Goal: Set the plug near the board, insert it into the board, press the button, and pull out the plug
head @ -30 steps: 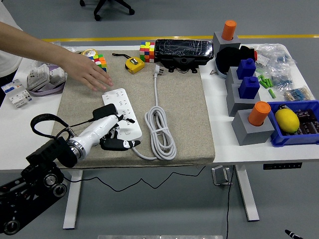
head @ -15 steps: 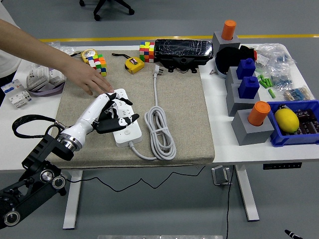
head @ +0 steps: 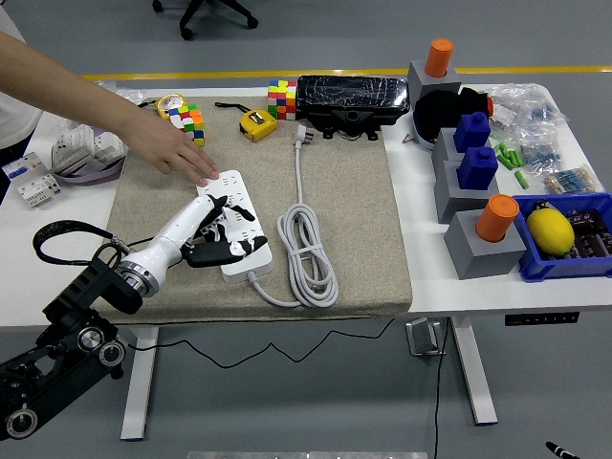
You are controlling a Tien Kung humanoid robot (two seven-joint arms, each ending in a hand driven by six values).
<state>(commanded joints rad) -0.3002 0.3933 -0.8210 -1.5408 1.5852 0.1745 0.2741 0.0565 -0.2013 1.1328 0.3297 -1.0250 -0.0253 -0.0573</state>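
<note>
A white power strip (head: pixel 245 218) lies on the grey mat, its far end pointing up-left. Its white cable (head: pixel 308 256) lies coiled to the right, and the lead runs up to the white plug (head: pixel 300 136) near the mat's far edge. My left hand (head: pixel 222 241) rests on the strip's near half, fingers curled over it. A person's hand (head: pixel 180 151) reaches in from the upper left, with its fingertips touching the strip's far end. The right arm is out of view.
On the mat's far part stand a black case (head: pixel 352 99), a yellow tape measure (head: pixel 257 123) and two colour cubes (head: pixel 281 98). Grey blocks with orange and blue pieces (head: pixel 478 172) and a blue bin (head: pixel 566 239) holding a lemon fill the right side. Small boxes (head: pixel 57 158) sit at the left.
My left hand rose from the mat's near edge onto the strip, then slid back slightly toward me. The person's hand moved down to the strip's far end.
</note>
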